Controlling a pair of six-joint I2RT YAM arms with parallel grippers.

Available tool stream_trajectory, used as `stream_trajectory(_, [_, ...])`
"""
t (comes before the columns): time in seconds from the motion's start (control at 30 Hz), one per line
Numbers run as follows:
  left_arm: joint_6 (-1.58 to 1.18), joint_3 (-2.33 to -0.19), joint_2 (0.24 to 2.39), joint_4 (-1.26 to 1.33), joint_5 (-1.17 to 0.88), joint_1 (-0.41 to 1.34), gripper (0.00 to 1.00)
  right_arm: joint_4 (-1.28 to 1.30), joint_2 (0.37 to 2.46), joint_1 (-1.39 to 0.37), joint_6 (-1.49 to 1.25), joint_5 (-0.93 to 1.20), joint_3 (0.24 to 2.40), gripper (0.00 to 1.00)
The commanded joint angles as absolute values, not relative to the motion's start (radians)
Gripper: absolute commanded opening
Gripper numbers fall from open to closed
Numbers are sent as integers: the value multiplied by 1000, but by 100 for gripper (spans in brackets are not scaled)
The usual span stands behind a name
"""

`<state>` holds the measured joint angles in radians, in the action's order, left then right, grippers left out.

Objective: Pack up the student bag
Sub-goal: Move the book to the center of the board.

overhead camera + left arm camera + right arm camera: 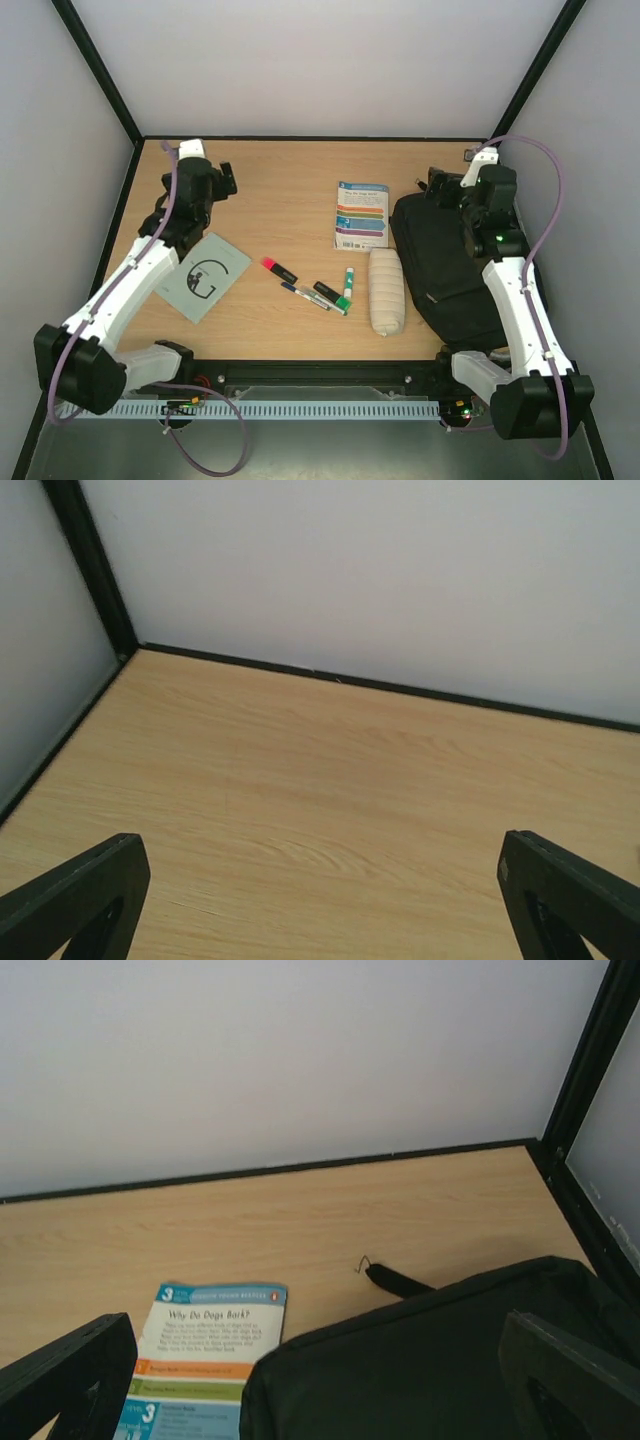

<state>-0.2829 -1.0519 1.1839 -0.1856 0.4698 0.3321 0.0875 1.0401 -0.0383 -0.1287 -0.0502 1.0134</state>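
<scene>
Below the right gripper [320,1385], a soft black student bag [450,275] lies flat; all fingers [75,895] apart.

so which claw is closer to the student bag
right. the right claw hangs open over the far end of the student bag. the left claw, also open, is well off to the bag's left, near the far left corner of the table

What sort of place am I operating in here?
Most likely a lab test cell, not a classroom: a wooden table boxed in by plain white walls on a black frame, with the student bag, a booklet and pens laid out as props.
</scene>
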Motion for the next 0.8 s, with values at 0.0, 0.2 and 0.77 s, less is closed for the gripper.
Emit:
stream_trajectory(0.0, [-300, -1034, 1245, -118, 387, 375, 98, 165, 1053, -24, -36, 17, 987, 99])
stream_trajectory(0.2, [-327, -1021, 1343, -75, 295, 519, 95, 385, 1082, -10, 162, 119, 1002, 100])
stream_trajectory(0.77, [-409, -1256, 1803, -59, 2, 933, 88, 791, 1128, 13, 447, 144, 974, 72])
